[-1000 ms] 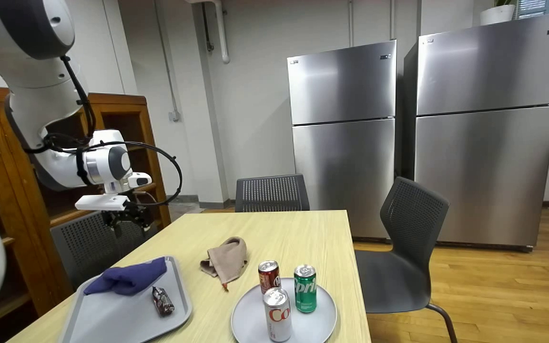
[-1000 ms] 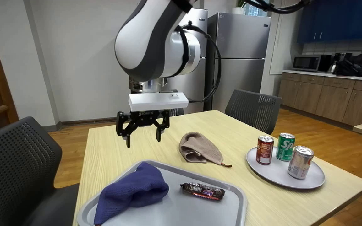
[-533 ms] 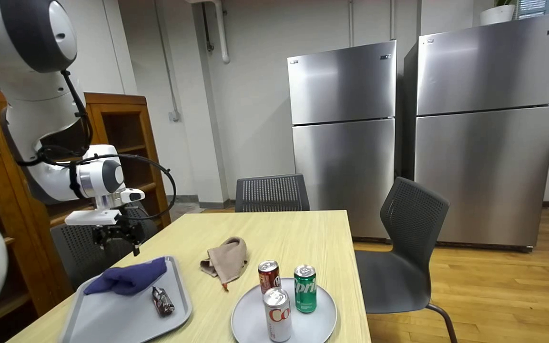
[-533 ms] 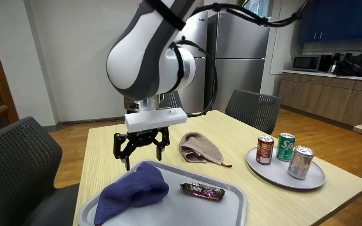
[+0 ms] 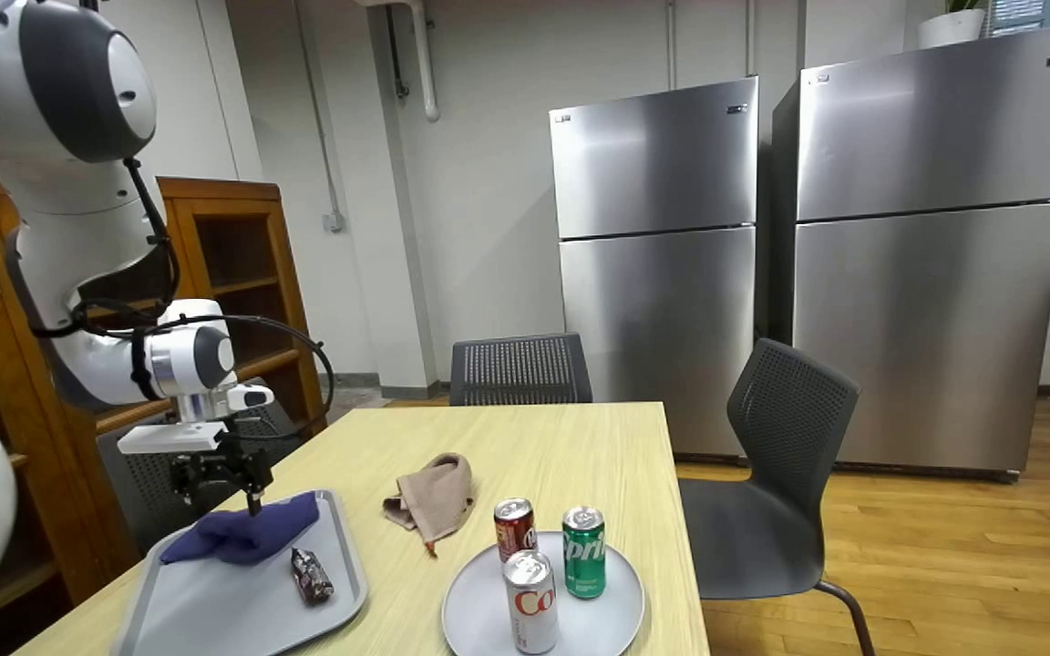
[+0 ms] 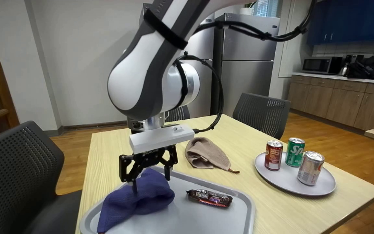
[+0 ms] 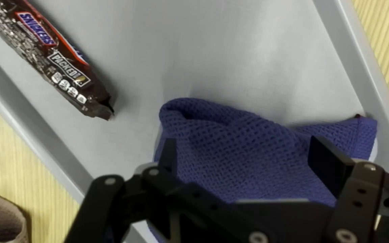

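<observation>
Probably it is best to lower the pincer [image 6: 151,184] straight and softly, with its fingers [image 7: 328,165] on both sides of a fold in the blue cloth [image 7: 235,155], and not to press hard against the tray [image 6: 213,221]. These fingers stand wide apart and grasp nothing. The cloth lies just beneath the pincer; whether they touch, I cannot tell from here.

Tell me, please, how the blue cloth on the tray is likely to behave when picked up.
The blue cloth will probably sag and drape, as it lies in soft folds. Its coarse, textured weave suggests it should not be very slippery. Being only bunched fabric, it is likely light.
</observation>
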Available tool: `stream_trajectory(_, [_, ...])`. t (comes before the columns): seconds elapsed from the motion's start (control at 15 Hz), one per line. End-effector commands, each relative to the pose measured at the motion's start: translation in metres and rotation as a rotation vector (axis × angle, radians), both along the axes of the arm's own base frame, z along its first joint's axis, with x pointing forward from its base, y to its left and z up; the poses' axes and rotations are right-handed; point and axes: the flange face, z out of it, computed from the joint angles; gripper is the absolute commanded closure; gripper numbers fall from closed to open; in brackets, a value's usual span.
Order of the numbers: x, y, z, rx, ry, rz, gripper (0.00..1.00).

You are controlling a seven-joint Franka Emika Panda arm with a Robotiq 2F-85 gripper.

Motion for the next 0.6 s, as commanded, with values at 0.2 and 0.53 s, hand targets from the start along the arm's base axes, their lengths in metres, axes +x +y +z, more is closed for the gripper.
stream_trajectory(0.2, [0.004,0.014,-0.005,-0.015,0.042,0.03,0.0])
stream_trajectory(0.53, [0.005,0.026,-0.002,-0.007,0.043,0.064,0.0])
